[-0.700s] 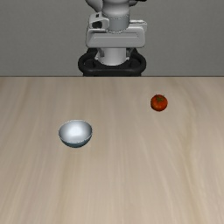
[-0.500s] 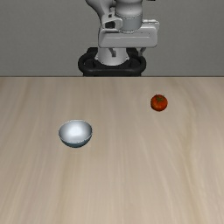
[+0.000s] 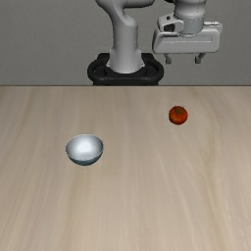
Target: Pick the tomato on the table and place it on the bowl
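A plain grey wall stands behind a wide, pale wooden table [image 3: 127, 206] with a light grain.

In the exterior view, a white robot arm [image 3: 125, 34] rises from a round black base [image 3: 123, 72] at the far edge of the table. Its white two-finger gripper [image 3: 184, 61] hangs in the air toward the exterior view's right, well above the table. Its two short dark fingers [image 3: 167, 60] point down, spread wide apart, with nothing between them.

A small, round red tomato [image 3: 177, 115] sits on the table below the gripper, well apart from it. A shiny, round silver metal bowl [image 3: 84, 149] rests upright toward the exterior view's left, well apart from the tomato and lower in the view.
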Tool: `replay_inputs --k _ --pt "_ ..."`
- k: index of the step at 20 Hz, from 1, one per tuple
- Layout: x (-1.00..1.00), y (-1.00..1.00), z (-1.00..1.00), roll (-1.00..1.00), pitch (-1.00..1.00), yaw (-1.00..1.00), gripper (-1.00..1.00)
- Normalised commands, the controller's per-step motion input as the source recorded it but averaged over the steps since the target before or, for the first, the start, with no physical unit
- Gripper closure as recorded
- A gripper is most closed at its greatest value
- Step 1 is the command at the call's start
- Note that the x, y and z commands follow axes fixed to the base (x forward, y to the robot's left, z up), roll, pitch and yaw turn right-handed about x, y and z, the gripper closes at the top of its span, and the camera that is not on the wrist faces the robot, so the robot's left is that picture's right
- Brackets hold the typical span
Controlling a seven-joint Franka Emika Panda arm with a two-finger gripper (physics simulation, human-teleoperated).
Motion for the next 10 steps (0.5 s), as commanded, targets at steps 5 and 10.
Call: replay_inputs --k 5,10 --pt "-0.40 0.00 -0.60 0.00 0.00 0.00 -1.00" --pt "0.00 0.00 -1.00 0.00 0.00 0.00 -1.00"
